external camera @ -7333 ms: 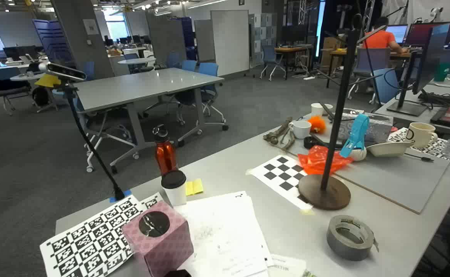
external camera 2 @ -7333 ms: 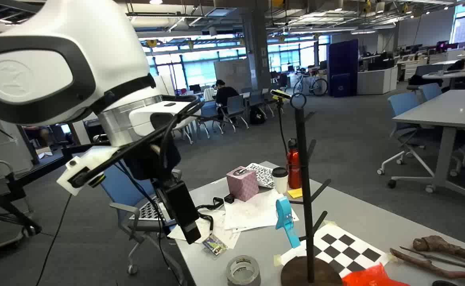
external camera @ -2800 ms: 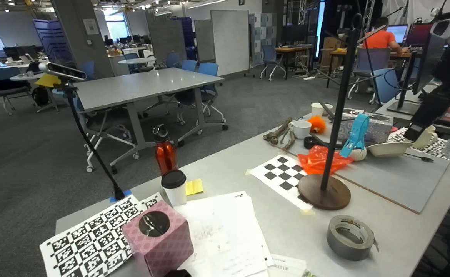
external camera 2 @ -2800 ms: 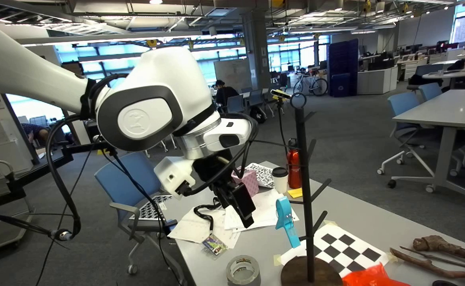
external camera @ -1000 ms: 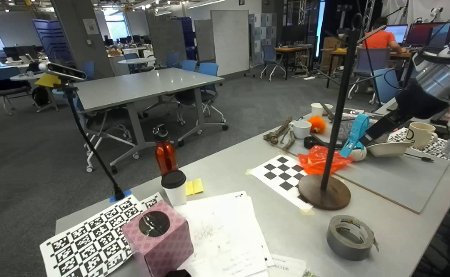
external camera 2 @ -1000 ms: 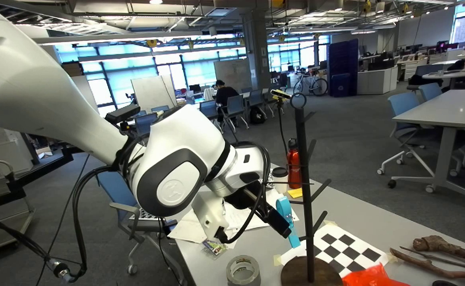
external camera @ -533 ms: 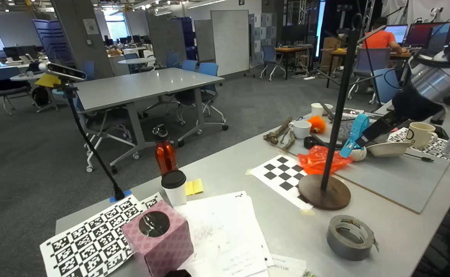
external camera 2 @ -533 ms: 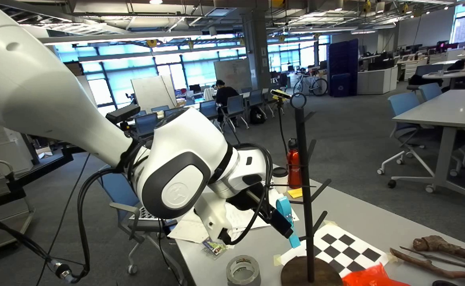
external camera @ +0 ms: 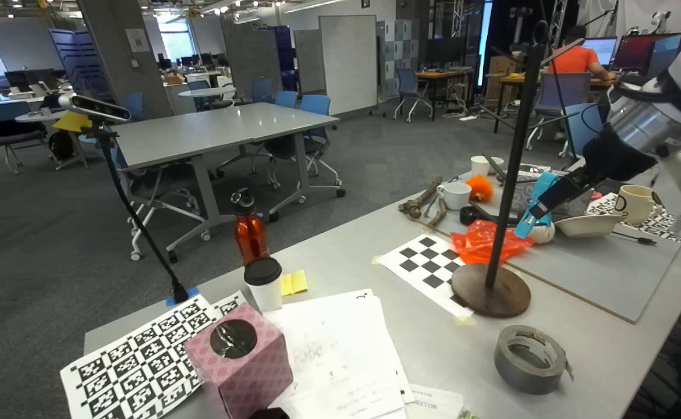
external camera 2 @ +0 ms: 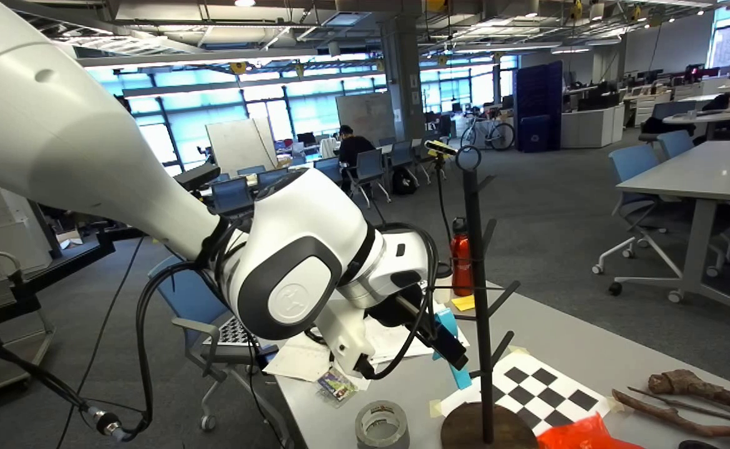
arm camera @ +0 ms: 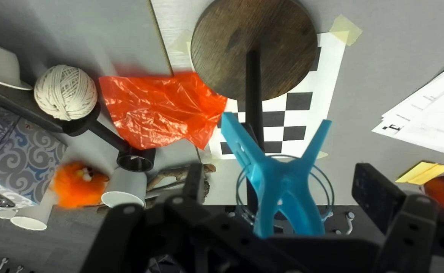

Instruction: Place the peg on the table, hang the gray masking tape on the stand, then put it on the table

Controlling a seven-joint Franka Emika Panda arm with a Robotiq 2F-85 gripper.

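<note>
The teal-blue peg (arm camera: 282, 182) hangs tilted, well above the table (external camera: 433, 349), at a low side arm of the stand (external camera 2: 481, 312). In the wrist view my gripper (arm camera: 281, 185) is open, with one finger on each side of the peg and visible gaps to both. Its fingers (external camera 2: 449, 349) cover part of the peg in both exterior views. The stand's dark pole (external camera: 510, 174) rises from a round brown base (external camera: 492, 297). Flat on the table, near its edge, lies the gray masking tape (external camera: 524, 375), also seen as a tape ring (external camera 2: 382, 430); the wrist view leaves it out.
A crumpled orange-red bag (arm camera: 161, 110) and a checkerboard sheet (external camera: 428, 262) lie by the stand's base. Behind are a ball of string (arm camera: 65, 93), sticks (external camera: 422, 201), a white mug (external camera: 454, 195) and a cream mug (external camera: 634, 203). A pink tissue box (external camera: 247, 366) stands on the near side.
My arm has come into view and swung over to the stand. In the last second the open gripper has crept forward and slightly down around the peg. Peg, stand and tape have not moved.
</note>
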